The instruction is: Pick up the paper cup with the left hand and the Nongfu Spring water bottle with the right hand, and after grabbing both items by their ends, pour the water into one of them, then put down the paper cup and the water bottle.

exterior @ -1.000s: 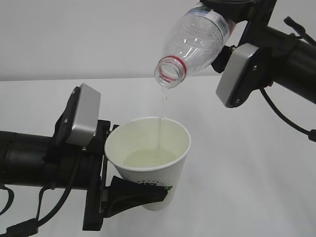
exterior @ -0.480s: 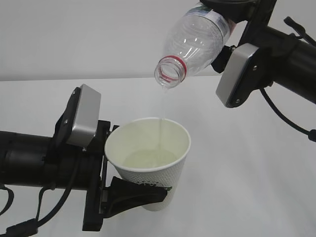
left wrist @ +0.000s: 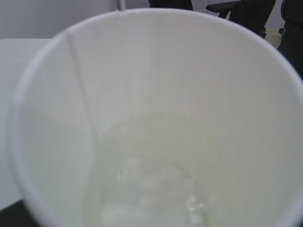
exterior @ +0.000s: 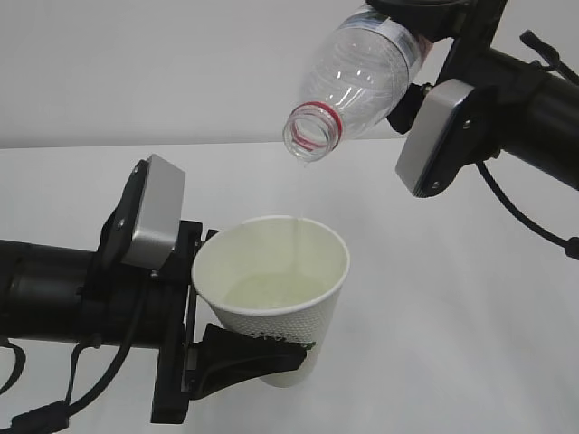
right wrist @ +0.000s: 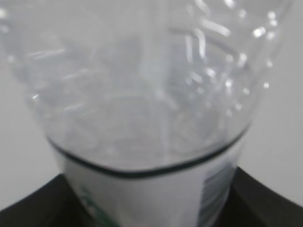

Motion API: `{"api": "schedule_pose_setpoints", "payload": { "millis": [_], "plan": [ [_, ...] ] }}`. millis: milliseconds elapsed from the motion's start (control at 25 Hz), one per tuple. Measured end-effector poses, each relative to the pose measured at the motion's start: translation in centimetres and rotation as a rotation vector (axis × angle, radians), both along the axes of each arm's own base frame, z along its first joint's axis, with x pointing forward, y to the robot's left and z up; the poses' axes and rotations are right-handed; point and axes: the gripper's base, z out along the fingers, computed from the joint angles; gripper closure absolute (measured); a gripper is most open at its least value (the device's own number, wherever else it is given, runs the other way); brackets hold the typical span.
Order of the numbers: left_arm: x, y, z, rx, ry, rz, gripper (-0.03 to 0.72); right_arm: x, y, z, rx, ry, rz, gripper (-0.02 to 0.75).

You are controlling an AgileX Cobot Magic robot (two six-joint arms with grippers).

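White dimpled paper cup [exterior: 271,298] clamped in left hand [exterior: 231,357] jaws, ribbed clear bottle [exterior: 357,77] tipped, clamped in right hand [exterior: 425,23] jaws

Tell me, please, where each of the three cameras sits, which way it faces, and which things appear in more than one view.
Exterior view: stands in front, slanting down at the paper cup held by the left hand and the Nongfu Spring water bottle tilted above it in the right hand; both arms show.
Left wrist view: looks into the cup at the water; a dark finger at the bottom left corner.
Right wrist view: looks along the bottle; dark fingers at the bottom corners.
Shared: cup in exterior and left wrist views; bottle in exterior and right wrist views.
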Motion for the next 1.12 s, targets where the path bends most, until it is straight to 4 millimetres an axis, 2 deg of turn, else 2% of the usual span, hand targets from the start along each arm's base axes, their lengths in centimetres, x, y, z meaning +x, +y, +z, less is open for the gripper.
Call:
{"api": "schedule_pose_setpoints", "payload": {
  "millis": [1120],
  "plan": [
    [0.00,0.00,0.00,0.000,0.000,0.000,0.160,0.00,0.00,0.00,-0.002,-0.002,0.000,0.268]
  ]
}}
